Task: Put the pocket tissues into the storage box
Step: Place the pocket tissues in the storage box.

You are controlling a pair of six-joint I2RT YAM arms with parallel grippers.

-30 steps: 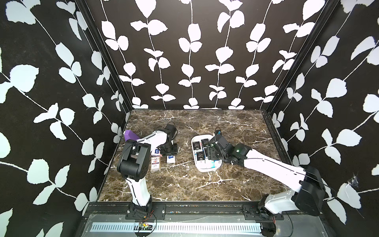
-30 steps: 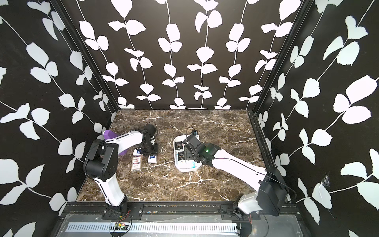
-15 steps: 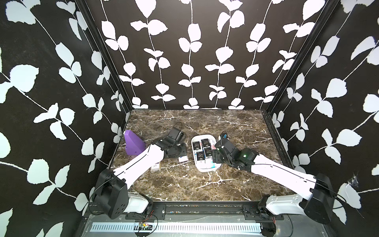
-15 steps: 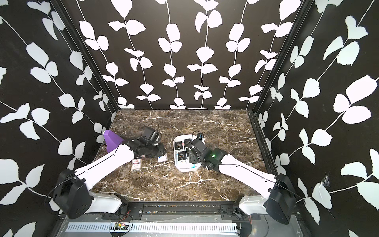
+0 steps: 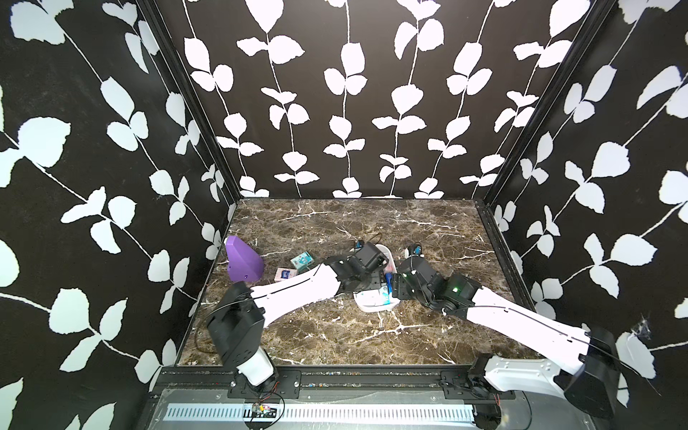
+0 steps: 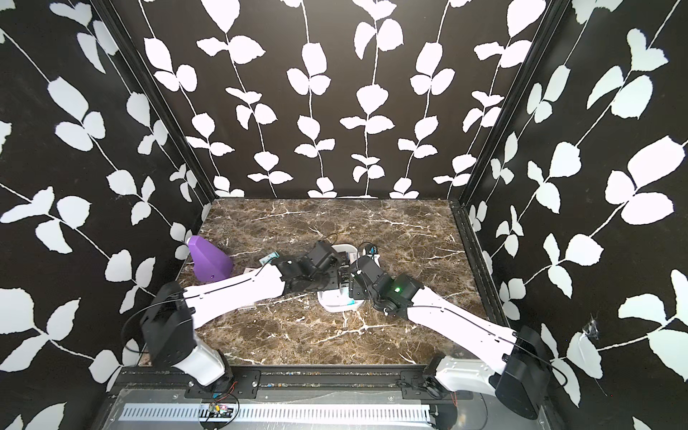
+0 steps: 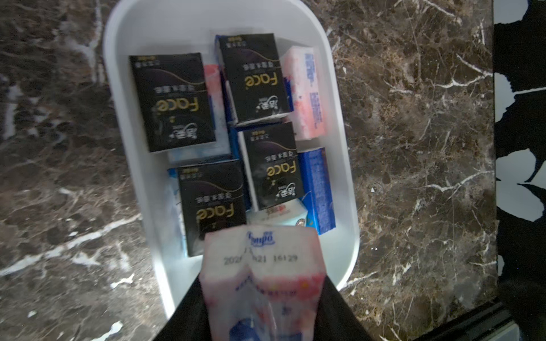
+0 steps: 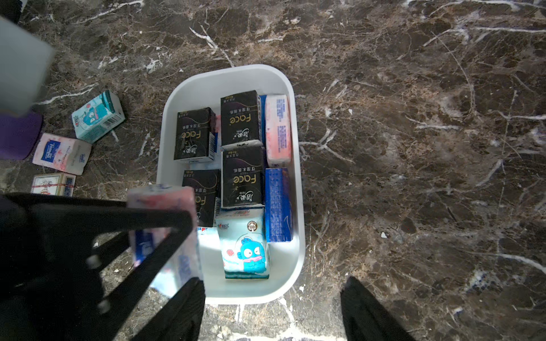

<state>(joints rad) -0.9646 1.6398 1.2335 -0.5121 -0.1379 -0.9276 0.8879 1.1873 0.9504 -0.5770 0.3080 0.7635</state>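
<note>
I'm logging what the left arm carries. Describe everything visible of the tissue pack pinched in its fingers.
The held pack is a soft, flat rectangular packet in glossy white film mottled pink-red. It has a blue Tempo logo, other blue print, a stamped dark date code and a lengthwise fold. The left gripper is shut on it, black fingers pressing its two sides, one end pointing outward. It hangs over one end of the storage box, apparently clear of the packs inside.

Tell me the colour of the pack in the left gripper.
The pack is white with pink blotches and blue print; clearest in the left wrist view.
</note>
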